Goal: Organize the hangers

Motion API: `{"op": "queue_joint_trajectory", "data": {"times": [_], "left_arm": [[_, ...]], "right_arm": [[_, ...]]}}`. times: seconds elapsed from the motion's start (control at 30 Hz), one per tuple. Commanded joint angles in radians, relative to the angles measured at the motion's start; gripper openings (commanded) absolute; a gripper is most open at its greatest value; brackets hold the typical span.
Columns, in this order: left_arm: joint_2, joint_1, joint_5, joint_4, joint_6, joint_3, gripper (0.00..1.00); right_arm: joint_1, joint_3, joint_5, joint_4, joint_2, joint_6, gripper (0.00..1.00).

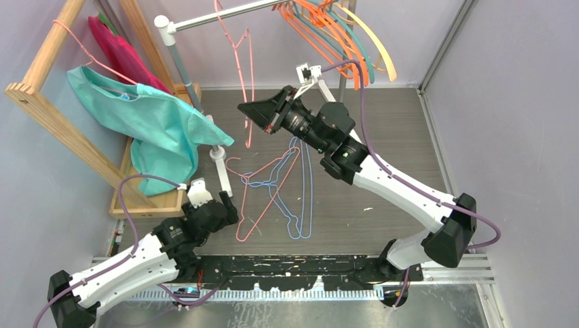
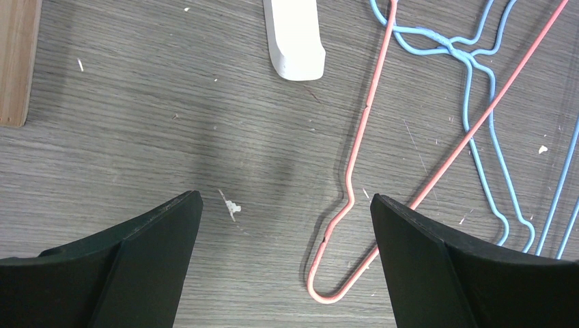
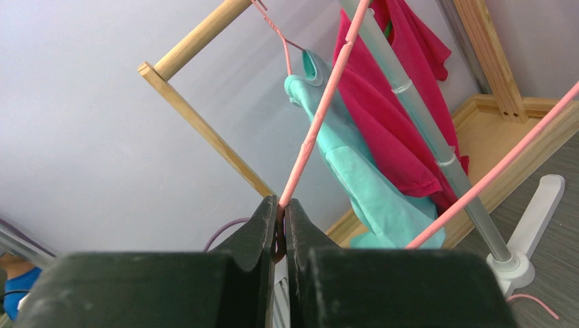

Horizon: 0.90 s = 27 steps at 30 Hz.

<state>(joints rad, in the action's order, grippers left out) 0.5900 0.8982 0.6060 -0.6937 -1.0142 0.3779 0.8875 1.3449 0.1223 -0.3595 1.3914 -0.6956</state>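
My right gripper (image 1: 246, 111) is shut on a thin pink wire hanger (image 1: 236, 46) held in the air, its top up at the silver rail (image 1: 205, 20). In the right wrist view the wire (image 3: 321, 116) runs up from between the closed fingertips (image 3: 282, 205). Orange, teal and cream hangers (image 1: 334, 34) hang on the rail's right end. A pink wire hanger (image 1: 263, 201) and light-blue wire hangers (image 1: 302, 191) lie tangled on the table. My left gripper (image 1: 231, 208) is open and empty low over the table; the pink hanger's end loop (image 2: 355, 205) lies between its fingers (image 2: 283, 201), beside the blue wires (image 2: 478, 102).
A wooden rack (image 1: 48, 102) at the left holds a teal shirt (image 1: 157, 116) on a pink hanger and a magenta garment (image 1: 123, 55). The rail's pole (image 1: 198, 102) and white foot (image 2: 293, 41) stand just beyond my left gripper. Walls close in on both sides.
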Motion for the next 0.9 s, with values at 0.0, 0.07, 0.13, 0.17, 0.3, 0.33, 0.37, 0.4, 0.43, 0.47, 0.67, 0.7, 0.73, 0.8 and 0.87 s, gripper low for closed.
{"op": "queue_joint_trajectory", "data": {"times": [0.0,0.07,0.13,0.17,0.3,0.33,0.37,0.4,0.43,0.47,0.67,0.7,0.73,0.8,0.87], "left_arm": [[-0.023,-0.004,0.034,0.001,-0.010,0.025,0.98],[-0.031,-0.003,0.037,-0.005,-0.008,0.027,0.98],[-0.039,-0.004,0.040,-0.011,-0.007,0.031,0.98],[-0.043,-0.003,0.042,-0.012,-0.005,0.031,0.98],[-0.049,-0.003,0.046,-0.016,-0.002,0.032,0.98],[-0.049,-0.004,0.045,-0.015,-0.002,0.032,0.98],[-0.046,-0.004,0.044,-0.014,-0.003,0.030,0.98],[-0.043,-0.004,0.045,-0.011,-0.002,0.029,0.98],[-0.040,-0.004,0.044,-0.010,0.000,0.029,0.98],[-0.036,-0.004,0.044,-0.007,0.000,0.029,0.98],[-0.010,-0.004,0.043,0.006,0.004,0.029,0.98],[-0.008,-0.004,0.042,0.009,0.004,0.029,0.98],[-0.005,-0.003,0.040,0.012,0.004,0.030,0.98],[0.002,-0.005,0.036,0.019,0.004,0.030,0.98],[0.014,-0.005,0.032,0.025,0.004,0.030,0.98]], "right_arm": [[-0.054,0.079,0.025,-0.097,0.045,-0.051,0.01],[-0.078,0.089,0.035,-0.118,0.076,-0.076,0.01],[-0.101,0.098,0.046,-0.138,0.105,-0.092,0.01],[-0.112,0.103,0.048,-0.145,0.123,-0.101,0.01],[-0.155,0.103,0.066,-0.176,0.166,-0.134,0.01],[-0.169,0.095,0.071,-0.190,0.173,-0.143,0.01],[-0.181,0.090,0.073,-0.198,0.178,-0.152,0.01],[-0.191,0.080,0.074,-0.204,0.180,-0.157,0.01],[-0.199,0.070,0.072,-0.205,0.180,-0.159,0.01],[-0.207,0.060,0.071,-0.205,0.178,-0.164,0.01],[-0.232,-0.006,0.064,-0.182,0.132,-0.164,0.32],[-0.233,-0.020,0.052,-0.166,0.107,-0.150,0.43],[-0.233,-0.037,0.040,-0.157,0.087,-0.141,0.50],[-0.233,-0.079,0.009,-0.137,0.039,-0.111,0.60],[-0.234,-0.125,-0.029,-0.113,-0.011,-0.081,0.66]]}}
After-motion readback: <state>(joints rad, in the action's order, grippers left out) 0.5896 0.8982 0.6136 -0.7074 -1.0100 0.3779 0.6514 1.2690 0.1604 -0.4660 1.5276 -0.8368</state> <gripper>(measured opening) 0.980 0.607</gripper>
